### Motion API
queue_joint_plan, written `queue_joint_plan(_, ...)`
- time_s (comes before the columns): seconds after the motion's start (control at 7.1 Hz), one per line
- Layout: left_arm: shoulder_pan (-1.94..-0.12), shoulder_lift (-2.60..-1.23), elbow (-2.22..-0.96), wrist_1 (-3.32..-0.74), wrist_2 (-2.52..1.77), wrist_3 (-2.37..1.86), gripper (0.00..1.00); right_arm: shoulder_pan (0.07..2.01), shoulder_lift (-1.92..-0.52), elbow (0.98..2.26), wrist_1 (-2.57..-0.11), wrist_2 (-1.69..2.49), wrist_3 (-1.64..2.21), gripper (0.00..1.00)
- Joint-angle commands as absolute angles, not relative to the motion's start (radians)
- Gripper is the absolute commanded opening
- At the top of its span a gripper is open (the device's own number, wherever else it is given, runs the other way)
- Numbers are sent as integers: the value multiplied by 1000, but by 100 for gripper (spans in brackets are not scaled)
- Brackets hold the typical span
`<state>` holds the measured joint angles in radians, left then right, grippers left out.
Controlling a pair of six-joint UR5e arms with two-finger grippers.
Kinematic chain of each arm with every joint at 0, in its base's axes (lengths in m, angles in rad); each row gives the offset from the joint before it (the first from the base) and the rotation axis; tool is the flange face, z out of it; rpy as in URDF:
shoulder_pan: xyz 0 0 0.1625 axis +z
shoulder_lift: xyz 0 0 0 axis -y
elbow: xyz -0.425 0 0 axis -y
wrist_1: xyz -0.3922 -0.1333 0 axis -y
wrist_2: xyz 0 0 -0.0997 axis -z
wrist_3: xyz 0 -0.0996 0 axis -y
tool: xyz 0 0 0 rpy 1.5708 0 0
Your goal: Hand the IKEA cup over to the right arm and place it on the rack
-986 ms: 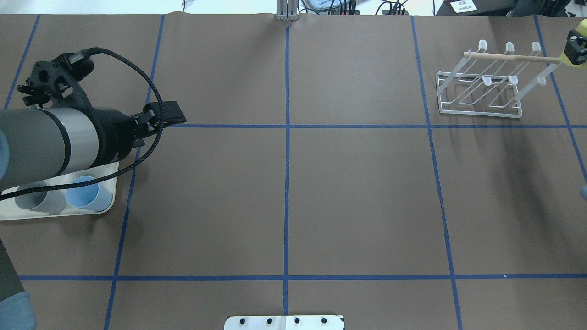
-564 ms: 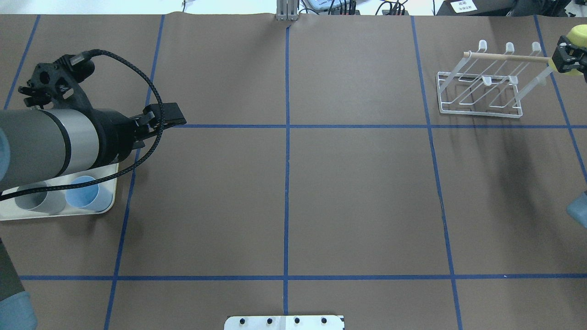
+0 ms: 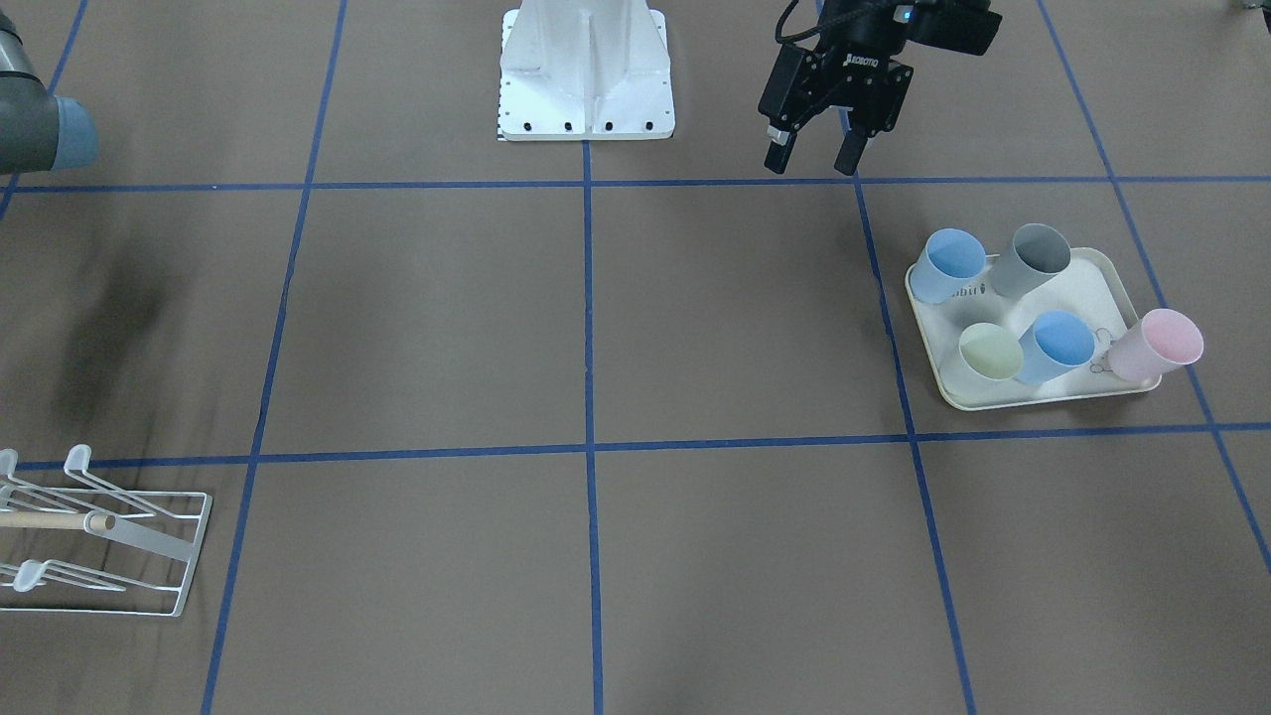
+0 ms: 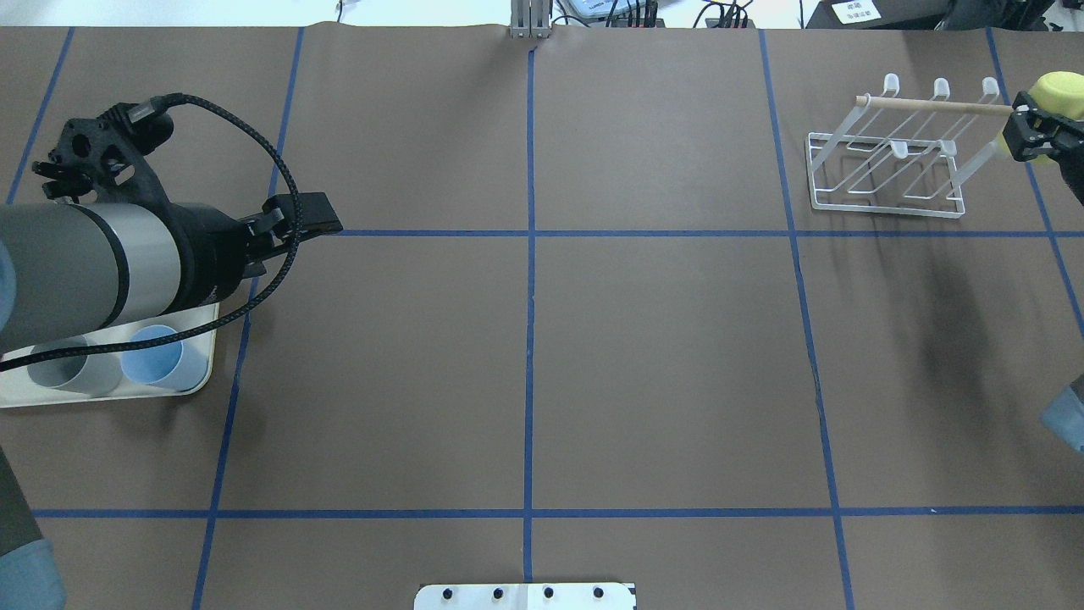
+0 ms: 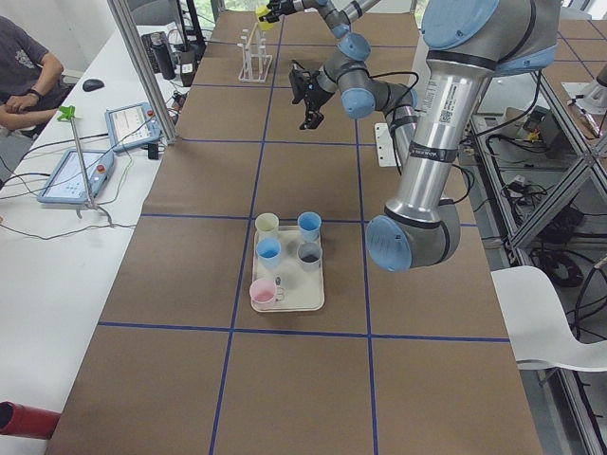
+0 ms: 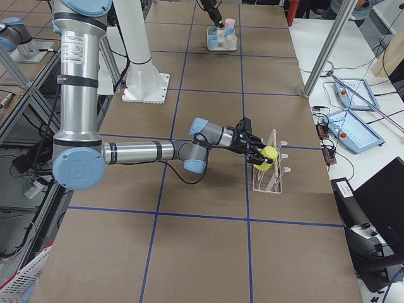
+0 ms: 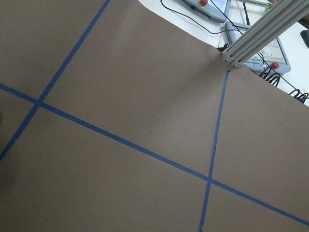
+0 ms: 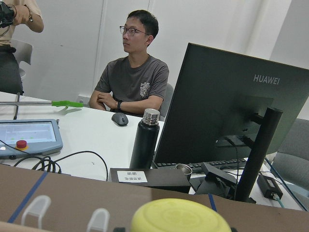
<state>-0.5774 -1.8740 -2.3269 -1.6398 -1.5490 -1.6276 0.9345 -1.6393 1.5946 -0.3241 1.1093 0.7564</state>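
Observation:
A yellow IKEA cup is held by my right gripper, which is shut on it at the right end of the rack. The rack is low white wire with a wooden rod. In the exterior right view the cup hangs just above the rack's prongs. The right wrist view shows the cup's base at the bottom edge. My left gripper is open and empty above the table, back from the tray.
The cream tray holds several cups: two blue, one grey, one pale green and one pink. The robot base stands at the near edge. A person sits behind a monitor beyond the table.
My right gripper has moved left with the yellow cup, closer to the rack's right end. The left arm has barely moved.

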Motion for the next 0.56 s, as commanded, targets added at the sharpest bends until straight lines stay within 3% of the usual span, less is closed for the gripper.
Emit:
queue_joint_plan(0.0, -577, -1873, -2326, -1640, -1551, -1628, 100, 928, -1628, 1588, -325, 1108, 750, 0)
queue_joint_plan(0.42, -577, -1873, -2322, -1640, -1551, -1629, 100, 927, -1605, 1556, -327, 1109, 742, 0)
